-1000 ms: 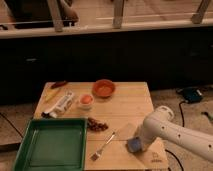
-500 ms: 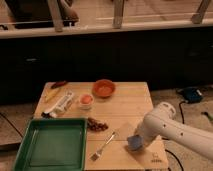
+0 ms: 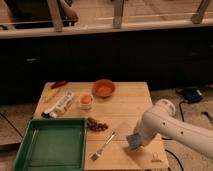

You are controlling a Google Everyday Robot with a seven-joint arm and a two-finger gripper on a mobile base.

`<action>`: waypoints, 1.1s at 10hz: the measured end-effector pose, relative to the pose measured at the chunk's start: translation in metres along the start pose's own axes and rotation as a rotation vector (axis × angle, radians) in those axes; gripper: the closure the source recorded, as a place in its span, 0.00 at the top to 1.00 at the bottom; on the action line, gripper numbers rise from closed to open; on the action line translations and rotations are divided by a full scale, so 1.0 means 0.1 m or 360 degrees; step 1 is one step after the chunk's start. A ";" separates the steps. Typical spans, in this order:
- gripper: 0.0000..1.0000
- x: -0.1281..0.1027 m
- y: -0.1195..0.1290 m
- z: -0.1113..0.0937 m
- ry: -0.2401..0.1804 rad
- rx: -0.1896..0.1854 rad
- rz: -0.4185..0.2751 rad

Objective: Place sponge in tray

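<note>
The wooden table (image 3: 125,100) carries everything. The green tray (image 3: 50,145) lies at its front left corner with nothing in it. The robot's white arm (image 3: 170,125) reaches in from the right. It ends over the table's front right part, well apart from the tray and with the fork (image 3: 104,147) between them.

The sponge (image 3: 133,140) shows as a small blue-grey pad at the tip of the arm. The gripper (image 3: 139,145) is right at it and mostly hidden by the arm's shell. It has closed on the sponge, and the sponge is off the wood.

The sponge is likely light and soft, and would squash under pressure rather than slip. A pinch across its short width near the middle should hold it, and a gentle squeeze should be enough. It is in no way fragile.

Compared with a second ago, the arm has risen a little. The sponge sits slightly higher in the view, which means a lift has begun. The tray, the fork and the orange bowl (image 3: 104,88) lie as they did.
</note>
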 end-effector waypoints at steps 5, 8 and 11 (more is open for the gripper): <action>0.09 -0.16 -0.05 -0.19 0.0027 0.0024 -0.0025; 0.09 -0.26 -0.08 -0.29 0.0037 0.0040 -0.0038; 0.09 -0.37 -0.12 -0.40 0.0049 0.0063 -0.0049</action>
